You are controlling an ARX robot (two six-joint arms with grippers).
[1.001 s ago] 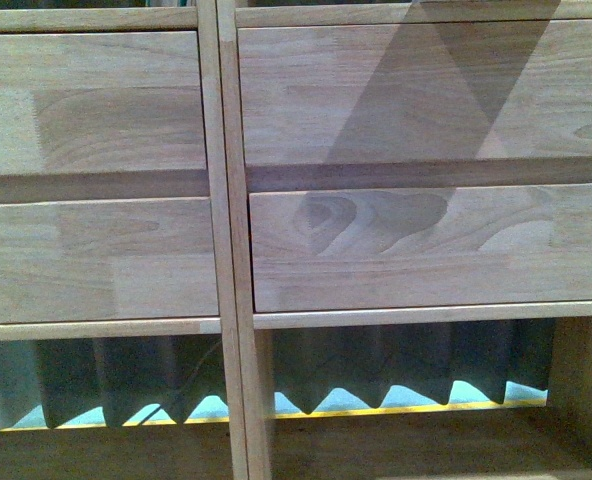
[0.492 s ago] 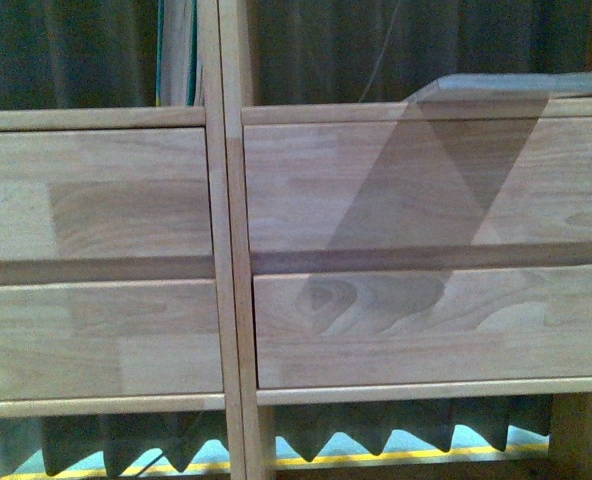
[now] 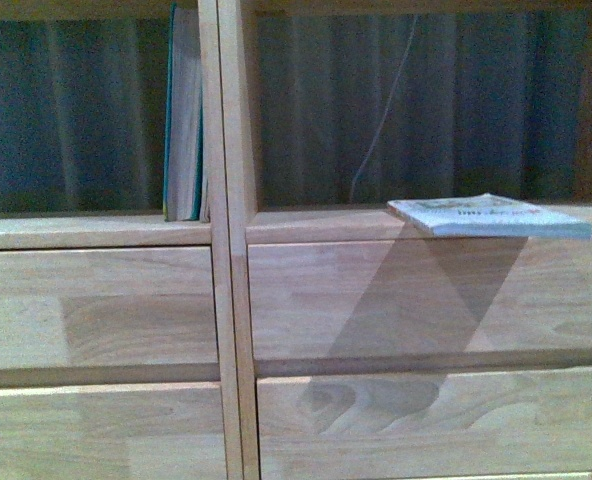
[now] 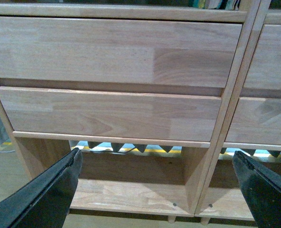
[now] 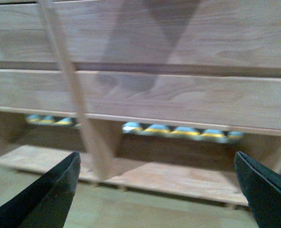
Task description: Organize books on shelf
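Note:
The light wood shelf (image 3: 229, 250) fills the front view, with drawer fronts below two open compartments. A thin white paperback (image 3: 486, 215) lies flat on the right compartment's ledge, its edge hanging over the front. Teal-covered books (image 3: 184, 120) stand upright at the right end of the left compartment. Neither gripper shows in the front view. My left gripper (image 4: 157, 190) is open and empty, facing the shelf's (image 4: 112, 57) drawer fronts and low compartment. My right gripper (image 5: 157, 190) is open and empty, facing the shelf's (image 5: 178, 99) lower drawers; that view is blurred.
A dark curtain (image 3: 426, 100) hangs behind the open compartments, with a thin white cable (image 3: 381, 130) in the right one. The shelf's bottom board (image 4: 131, 194) stands on short legs above a pale floor (image 5: 131, 209). A yellow and blue strip (image 5: 178, 129) shows behind the low compartments.
The front view has risen: the drawer fronts slid down the picture, and the open compartments, the standing teal books and the flat white paperback came into sight.

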